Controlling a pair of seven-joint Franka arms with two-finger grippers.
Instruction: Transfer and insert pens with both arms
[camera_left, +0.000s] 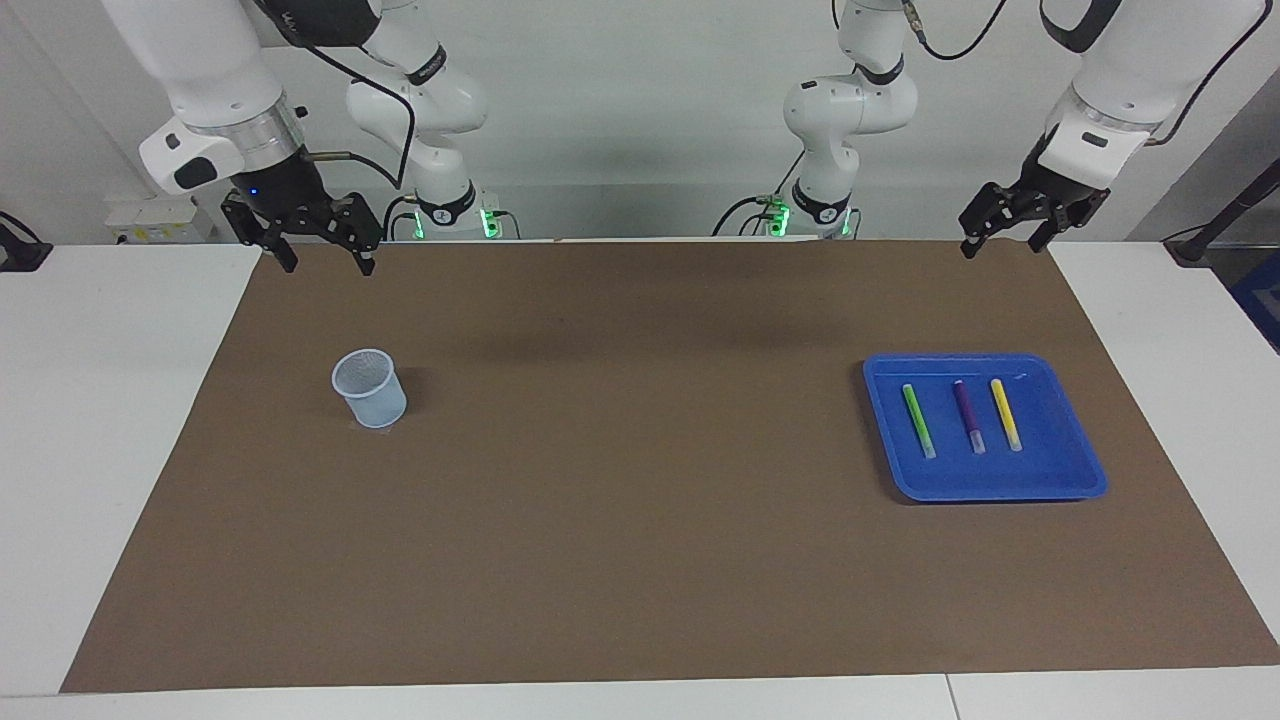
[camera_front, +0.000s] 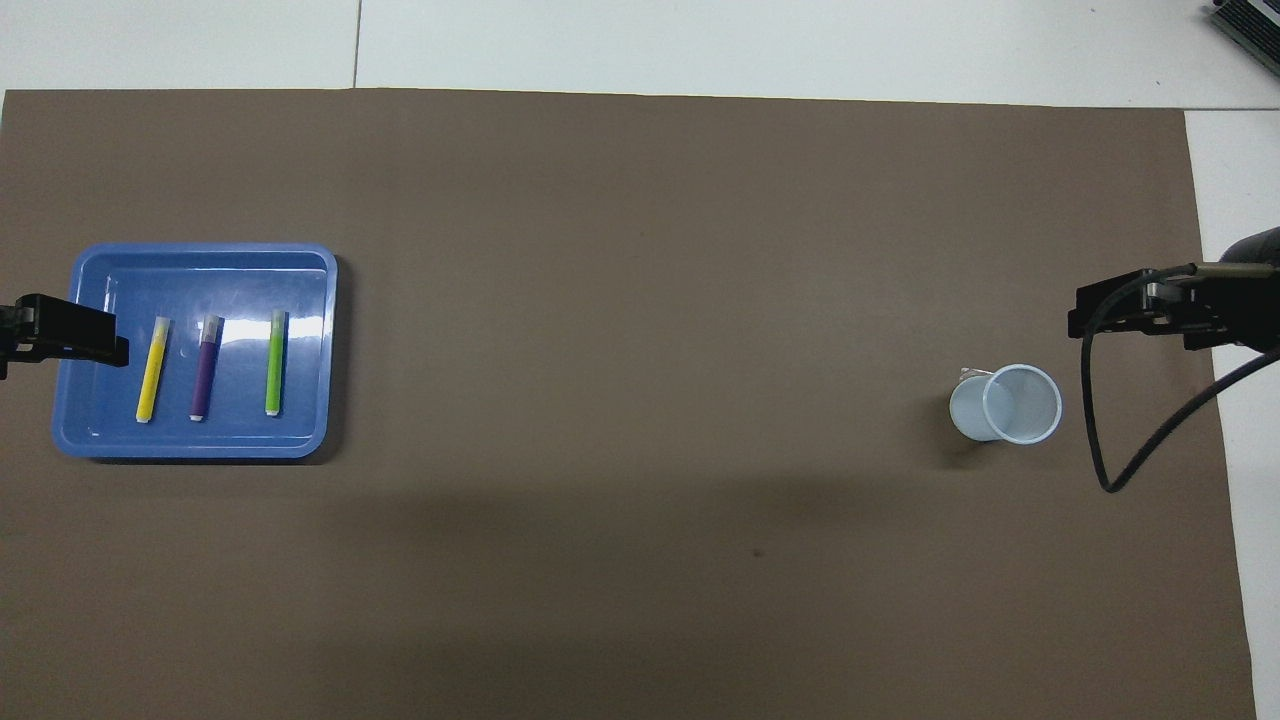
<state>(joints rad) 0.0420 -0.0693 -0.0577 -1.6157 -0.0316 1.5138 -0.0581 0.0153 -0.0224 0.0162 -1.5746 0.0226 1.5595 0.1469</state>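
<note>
The pens — green pen (camera_left: 918, 421), purple pen (camera_left: 968, 416), yellow pen (camera_left: 1005, 413) — lie side by side in the blue tray (camera_left: 1080, 488), long axes running toward and away from you, whitish caps farthest. They look light, stiff, smooth; pinch mid-barrel, across the axis. Left gripper (camera_left: 998, 238) and right gripper (camera_left: 320, 252) hang spread, empty. Mesh cup (camera_left: 369, 388) stands well apart.

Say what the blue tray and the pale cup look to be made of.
Blue tray: likely hard plastic, glossy; bright glare patches sit on its floor in the overhead view. Pale cup: apparently thin, light blue plastic, slightly translucent, with a fine mesh-like pattern showing inside; it could be mesh, which cannot be settled.
</note>
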